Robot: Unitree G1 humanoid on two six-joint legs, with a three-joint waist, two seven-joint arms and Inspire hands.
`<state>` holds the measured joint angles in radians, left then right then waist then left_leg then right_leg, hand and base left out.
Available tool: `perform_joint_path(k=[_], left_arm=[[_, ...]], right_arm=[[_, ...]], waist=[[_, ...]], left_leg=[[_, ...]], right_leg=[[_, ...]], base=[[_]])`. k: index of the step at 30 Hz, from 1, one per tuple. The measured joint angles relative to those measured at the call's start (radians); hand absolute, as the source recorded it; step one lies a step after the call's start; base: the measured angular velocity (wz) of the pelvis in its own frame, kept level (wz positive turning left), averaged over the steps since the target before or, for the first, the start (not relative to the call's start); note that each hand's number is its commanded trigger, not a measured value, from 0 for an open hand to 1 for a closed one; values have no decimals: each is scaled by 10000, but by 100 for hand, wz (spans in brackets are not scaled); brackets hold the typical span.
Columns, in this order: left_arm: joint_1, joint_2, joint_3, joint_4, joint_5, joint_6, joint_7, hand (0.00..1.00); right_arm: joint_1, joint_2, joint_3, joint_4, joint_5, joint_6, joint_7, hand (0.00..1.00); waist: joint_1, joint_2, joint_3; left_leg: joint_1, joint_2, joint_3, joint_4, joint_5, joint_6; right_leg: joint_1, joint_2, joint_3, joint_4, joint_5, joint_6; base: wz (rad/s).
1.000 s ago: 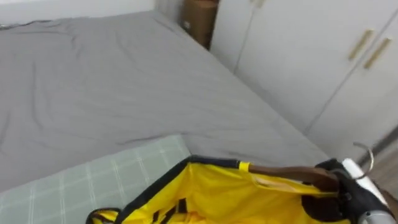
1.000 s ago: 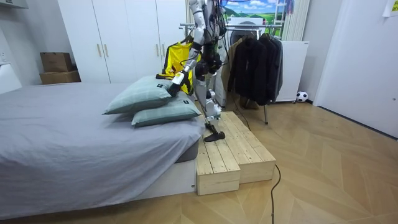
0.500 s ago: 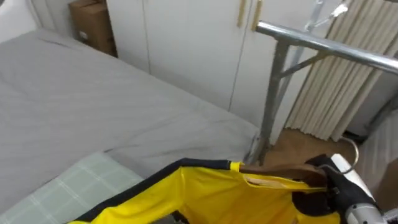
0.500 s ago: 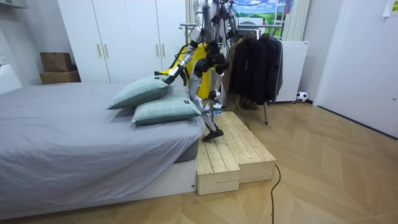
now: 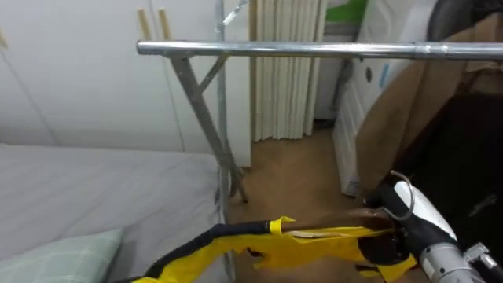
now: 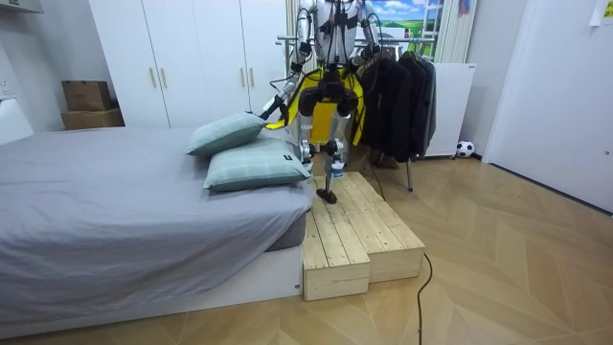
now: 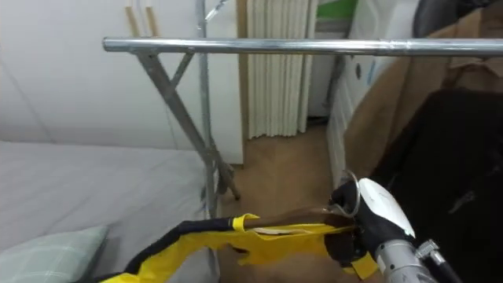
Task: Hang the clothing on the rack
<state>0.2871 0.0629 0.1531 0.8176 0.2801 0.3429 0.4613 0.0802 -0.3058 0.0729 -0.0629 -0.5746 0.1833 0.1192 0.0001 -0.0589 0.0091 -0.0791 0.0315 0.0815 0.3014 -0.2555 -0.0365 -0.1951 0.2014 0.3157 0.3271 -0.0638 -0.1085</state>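
My right hand [image 5: 391,245] is clamped round the neck of the wooden hanger [image 7: 295,218]; the hanger carries the yellow garment [image 5: 314,245] and lies crosswise, running out to my left; its hook [image 5: 402,198] stands below the rail [image 5: 314,49], roughly parallel, so I judge the way is up.

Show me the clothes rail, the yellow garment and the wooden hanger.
clothes rail [image 5: 314,49], left eye view, middle of the horizontal metal bar.
yellow garment [image 5: 314,245], left eye view, fabric just below the hanger.
wooden hanger [image 5: 338,231], left eye view, its brown arm above the fabric.
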Motion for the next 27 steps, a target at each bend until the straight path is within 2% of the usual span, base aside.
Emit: perform_joint_path(k=[1, 4, 5, 6, 7, 8, 9, 10, 11, 12, 13, 14, 15, 16, 17, 20, 27], left_arm=[[-39, 0, -42, 31, -1, -37, -1, 0], [-123, -1, -348, 96, -59, -113, -3, 0], [-124, 0, -417, 198, -72, -245, -17, 0], [-123, 0, -416, 231, -74, -271, -21, 0], [-121, 1, -418, 321, -152, -322, -25, 0], [-122, 0, -400, 458, -161, -396, -42, 0], [-122, 0, -403, 507, -162, -415, -53, 0], [-119, 4, -420, 632, -189, -430, -57, 0], [-120, 31, -504, 762, -517, -434, -55, 0], [-133, 51, -505, 820, -589, -435, -55, 0], [-255, 95, -500, 1004, -615, -442, -55, 0], [-311, 109, -495, 1012, -714, -449, -53, 0], [-314, 109, -495, 1011, -714, -452, -53, 0], [-312, 107, -446, 1012, -713, -455, -56, 0], [-312, 107, -364, 1012, -712, -478, -70, 0], [-271, 107, -259, 1013, -712, -676, -74, 0], [-264, 105, -11, 1066, -713, -838, -73, 0]], right_arm=[[1, -7, -20, -49, -45, 43, 6, 100], [2, -2, -152, -336, -144, 108, 54, 100], [1, -2, -207, -497, -160, 116, 54, 100], [1, 12, -220, -561, -155, 121, 54, 100], [-2, 57, -218, -628, -135, 135, 54, 100], [-17, 144, -213, -636, -139, 135, 55, 100], [-15, 159, -212, -636, -138, 137, 60, 100], [-15, 156, -179, -635, -128, 143, 84, 100], [-15, 174, -93, -635, -128, 147, 94, 100], [-16, 194, -64, -636, -131, 148, 93, 100], [-18, 238, -75, -634, -127, 148, 93, 100], [-44, 237, -74, -634, -16, 144, 93, 100], [-73, 240, -73, -634, 58, 131, 93, 100], [-117, 239, -100, -648, 228, 96, 93, 100], [-117, 241, -151, -748, 337, 93, 97, 100], [-116, 241, -192, -1073, 551, 64, 159, 100], [-116, 250, -188, -1607, 638, -192, 522, 100]], waist=[[-99, -13, 1], [-237, -36, -22], [-239, -35, -22], [-226, -43, -21], [-163, -54, -29], [-43, -66, -30], [64, -71, -26], [342, -97, -16], [410, -120, -1], [366, -140, 4], [289, -212, 41], [314, -277, 43], [314, -291, 43], [314, -308, 38], [309, -318, 37], [326, -309, 43], [350, -288, 57]], left_leg=[[-9, 1, 27, -4, 121, 42], [43, 99, 596, -85, 386, 267], [60, 97, 821, -188, 519, 370], [69, 118, 959, -222, 556, 350], [146, 170, 1175, -310, 562, 385], [233, 308, 1476, -364, 538, 433], [290, 368, 1679, -384, 516, 446], [437, 429, 2027, -396, 453, 401], [618, 460, 2238, -368, 319, 387], [661, 451, 2226, -320, 268, 390], [711, 433, 2166, -259, 190, 384], [719, 424, 2174, -269, 166, 375], [707, 408, 2163, -263, 147, 366], [690, 410, 2160, -265, 109, 357], [687, 414, 2161, -262, 56, 360], [695, 422, 2146, -280, 30, 318], [808, 457, 1951, -334, 22, 192]], right_leg=[[-10, 43, 62, -18, 45, 72], [-28, 84, 350, -181, 115, 281], [-39, 82, 450, -349, 217, 436], [-42, 76, 478, -454, 282, 535], [-59, 37, 473, -739, 451, 795], [-38, -91, 188, -1025, 581, 994], [-70, -215, -186, -1125, 611, 1039], [-184, -645, -1298, -1185, 647, 1095], [-167, -939, -2157, -1133, 610, 1038], [-137, -973, -2284, -1061, 562, 968], [-46, -948, -2194, -998, 470, 825], [19, -883, -2032, -1007, 449, 782], [21, -875, -2028, -1036, 453, 775], [32, -860, -2029, -1063, 471, 684], [37, -864, -2049, -1060, 495, 450], [51, -834, -2097, -1060, 516, 271], [147, -736, -2122, -1047, 462, 129]], base=[[-29], [-28], [-40], [-48], [-60], [-69], [-89], [-88], [-70], [-18], [9], [8], [0], [0], [0], [4], [2]])
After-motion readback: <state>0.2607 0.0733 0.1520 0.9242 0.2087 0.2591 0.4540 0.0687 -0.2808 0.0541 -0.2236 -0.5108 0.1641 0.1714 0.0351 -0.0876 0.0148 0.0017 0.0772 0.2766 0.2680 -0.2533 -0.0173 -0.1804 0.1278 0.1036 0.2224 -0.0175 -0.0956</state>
